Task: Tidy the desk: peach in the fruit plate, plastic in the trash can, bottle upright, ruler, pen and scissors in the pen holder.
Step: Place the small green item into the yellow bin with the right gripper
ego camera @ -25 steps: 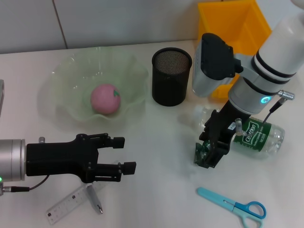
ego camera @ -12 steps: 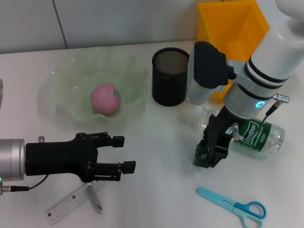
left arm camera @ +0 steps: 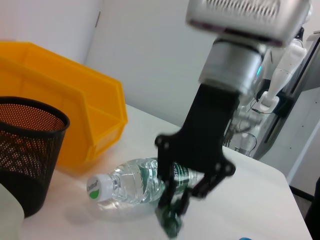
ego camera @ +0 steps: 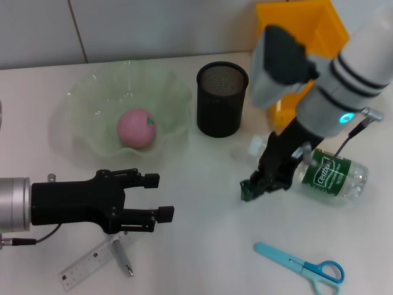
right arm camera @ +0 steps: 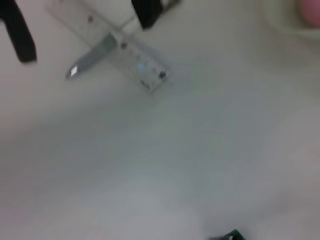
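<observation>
The small green scrap of plastic [ego camera: 250, 190] sits pinched between the fingers of my right hand [ego camera: 255, 187], raised a little off the worktop [ego camera: 202, 246] just beside the neck end of the bottle [ego camera: 319, 175]; the left wrist view shows the same scrap [left arm camera: 170, 225] dangling at the tips of that hand [left arm camera: 172, 217] in front of the bottle [left arm camera: 135, 181]. The bottle lies on its side, white cap [ego camera: 255, 146] pointing toward the black mesh pen holder [ego camera: 221, 98], which stands upright between the fruit plate [ego camera: 92, 104] and the yellow trash can [ego camera: 301, 37]. The trash can is at the back of the worktop, partly behind my right arm. The peach [ego camera: 136, 128] rests in the middle of the pale green fruit plate. The blue scissors [ego camera: 301, 265] lie flat near the front edge, well apart from the pen holder. My left hand [ego camera: 161, 196] hovers low over the near left part of the worktop with its fingers spread apart and nothing between them. Just beneath and beside it lie the clear ruler [ego camera: 92, 264] and the pen [ego camera: 121, 257], crossing each other; the right wrist view shows that ruler [right arm camera: 115, 50] and pen [right arm camera: 92, 55] overlapping too.
</observation>
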Tool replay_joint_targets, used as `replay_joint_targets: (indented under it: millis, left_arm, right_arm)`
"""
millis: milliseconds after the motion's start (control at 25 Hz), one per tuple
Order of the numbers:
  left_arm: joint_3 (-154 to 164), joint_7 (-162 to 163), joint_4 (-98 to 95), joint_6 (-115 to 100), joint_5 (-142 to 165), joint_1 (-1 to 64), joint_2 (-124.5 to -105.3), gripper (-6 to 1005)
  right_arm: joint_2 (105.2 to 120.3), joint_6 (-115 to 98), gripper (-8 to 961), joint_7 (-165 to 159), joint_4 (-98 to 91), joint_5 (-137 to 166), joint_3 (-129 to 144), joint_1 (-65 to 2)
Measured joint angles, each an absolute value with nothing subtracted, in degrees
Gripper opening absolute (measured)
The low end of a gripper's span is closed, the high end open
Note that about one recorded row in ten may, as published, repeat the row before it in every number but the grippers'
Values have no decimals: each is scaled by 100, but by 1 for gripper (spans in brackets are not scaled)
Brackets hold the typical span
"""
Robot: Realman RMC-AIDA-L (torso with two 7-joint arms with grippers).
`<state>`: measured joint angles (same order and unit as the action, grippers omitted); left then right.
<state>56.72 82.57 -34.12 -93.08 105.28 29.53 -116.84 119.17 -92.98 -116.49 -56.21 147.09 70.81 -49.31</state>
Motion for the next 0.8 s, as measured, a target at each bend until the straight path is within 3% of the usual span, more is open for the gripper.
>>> replay_joint_targets:
  millis: [400, 600, 800]
  left_arm:
    - [5668, 8243, -3475, -9337, 10528, 2953, -11680, 838]
    - [5656, 8244, -3489, -9404, 10530, 2953, -11680, 838]
    - [5609, 8244, -3490, -9422, 10530, 2953, -11680, 838]
  right_arm:
    - [11879, -10167, 143, -11662, -7328, 14391, 5298, -4517]
    - [11802, -10037, 145, -11883, -7699, 14374, 4337, -4491]
    - [11630, -9394, 147, -12185, -7679, 14325, 3717, -4443]
